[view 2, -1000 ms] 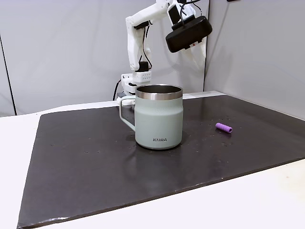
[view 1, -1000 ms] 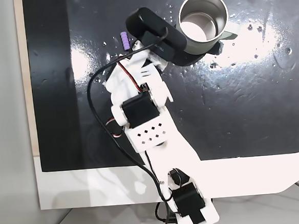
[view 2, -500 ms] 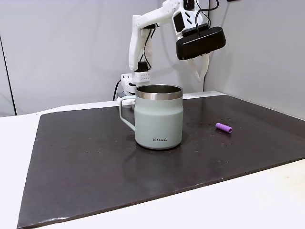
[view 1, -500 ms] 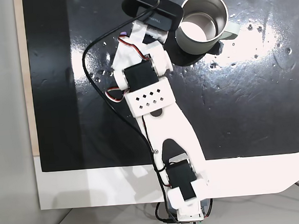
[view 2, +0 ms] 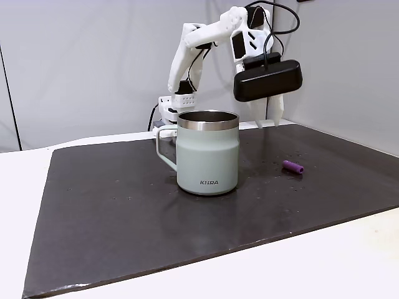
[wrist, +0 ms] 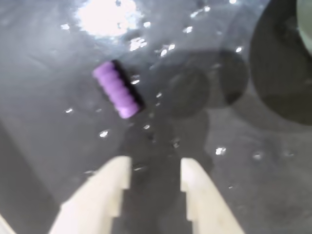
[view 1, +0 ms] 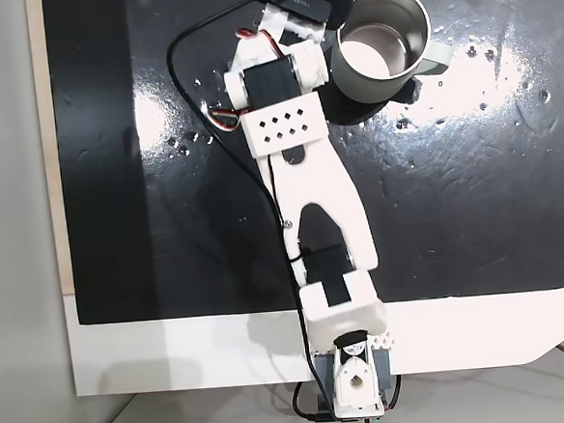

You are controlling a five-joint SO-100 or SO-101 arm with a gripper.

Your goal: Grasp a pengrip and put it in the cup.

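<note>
In the wrist view the gripper (wrist: 155, 168) enters from the bottom edge with its two pale fingers (wrist: 109, 187) spread apart and nothing between them, hanging above the dark mat (wrist: 253, 190). The purple pengrip (wrist: 116, 89) lies on its side on the mat in the upper left of that frame, beyond the fingertips and clear of them. In the side fixed view the pengrip (view 2: 292, 166) rests right of centre, well apart from the cup (view 2: 207, 152), which stands upright mid-frame with its handle to the left.

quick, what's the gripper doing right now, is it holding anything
Gripper: open and holding nothing, hanging above the black mat; the purple pengrip lies loose on the mat ahead of its fingertips.
</note>
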